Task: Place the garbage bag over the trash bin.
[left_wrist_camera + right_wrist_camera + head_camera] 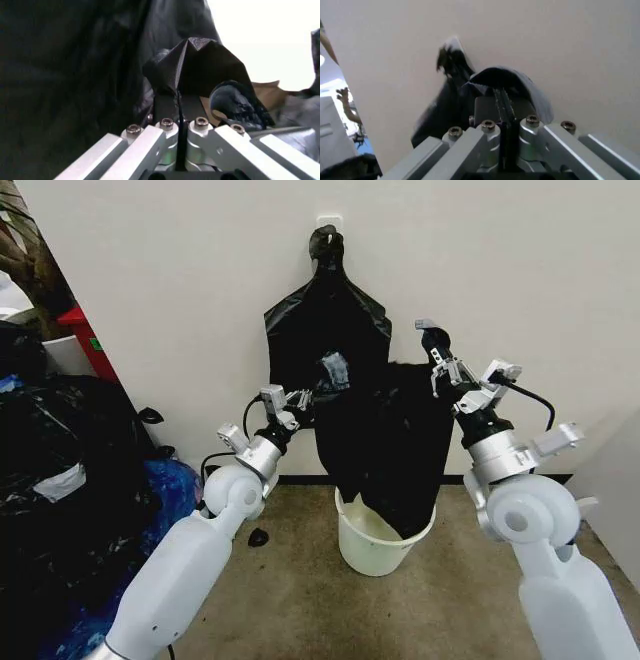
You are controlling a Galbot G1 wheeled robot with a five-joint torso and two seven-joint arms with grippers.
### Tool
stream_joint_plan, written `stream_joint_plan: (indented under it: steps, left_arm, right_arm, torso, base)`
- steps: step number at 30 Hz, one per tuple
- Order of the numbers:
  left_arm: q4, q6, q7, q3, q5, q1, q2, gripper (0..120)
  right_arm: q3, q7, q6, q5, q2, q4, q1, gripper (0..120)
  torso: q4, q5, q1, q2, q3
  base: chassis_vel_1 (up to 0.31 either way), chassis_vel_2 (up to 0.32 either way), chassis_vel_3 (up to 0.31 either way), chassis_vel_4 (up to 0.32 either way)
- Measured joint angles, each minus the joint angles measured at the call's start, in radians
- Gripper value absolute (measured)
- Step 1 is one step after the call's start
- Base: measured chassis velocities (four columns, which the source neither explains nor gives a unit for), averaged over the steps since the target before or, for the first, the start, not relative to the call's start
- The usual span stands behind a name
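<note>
Garbage bag (385,445) hanging above trash bin (385,545), lower end dipping inside the rim. Left hand (300,402) and right hand (437,360) each pinched on an upper corner. Risks: thin plastic slipping free, or mouth left unopened and snagging on the rim.

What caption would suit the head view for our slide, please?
Both end effectors, left and right, hold the garbage bag stretched above the trash bin.
</note>
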Motion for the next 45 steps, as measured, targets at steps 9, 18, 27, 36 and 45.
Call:
stream_joint_plan:
  steps: [9,18,27,36,45]
  left_arm:
    - [0.031,0.0,0.024,0.024,0.058,0.045,-0.004,0]
    - [0.026,0.004,0.022,0.029,0.08,0.152,-0.002,0]
    - [-0.067,0.029,-0.013,0.082,0.09,0.173,-0.012,0]
    - [-0.055,0.026,-0.031,0.098,0.112,0.234,-0.031,0]
    - [-0.043,-0.015,-0.051,0.014,0.163,0.374,-0.032,0]
  right_arm:
    - [0.057,-0.059,0.061,-0.064,0.074,-0.031,-0.198,0]
    - [0.075,-0.068,0.077,-0.085,0.057,-0.018,-0.334,0]
    - [0.193,0.042,-0.051,0.078,-0.068,0.172,-0.28,0]
    - [0.175,0.0,-0.084,0.048,-0.015,0.15,-0.388,0]
    - [0.127,-0.063,0.026,-0.082,0.066,-0.04,-0.433,0]
  torso:
    - [-0.0003,0.0003,0.0,0.0,0.0]
    - [-0.0002,0.0004,0.0,0.0,0.0]
    - [0.0001,0.0,0.0,0.0,0.0]
    - [0.0,0.0002,0.0,0.0,0.0]
    - [0.0,-0.0001,0.0,0.0,0.0]
  base:
    - [0.0,0.0,0.0,0.0]
    - [0.0,0.0,0.0,0.0]
    - [0.0,0.0,0.0,0.0]
    - [0.0,0.0,0.0,0.0]
    - [0.0,0.0,0.0,0.0]
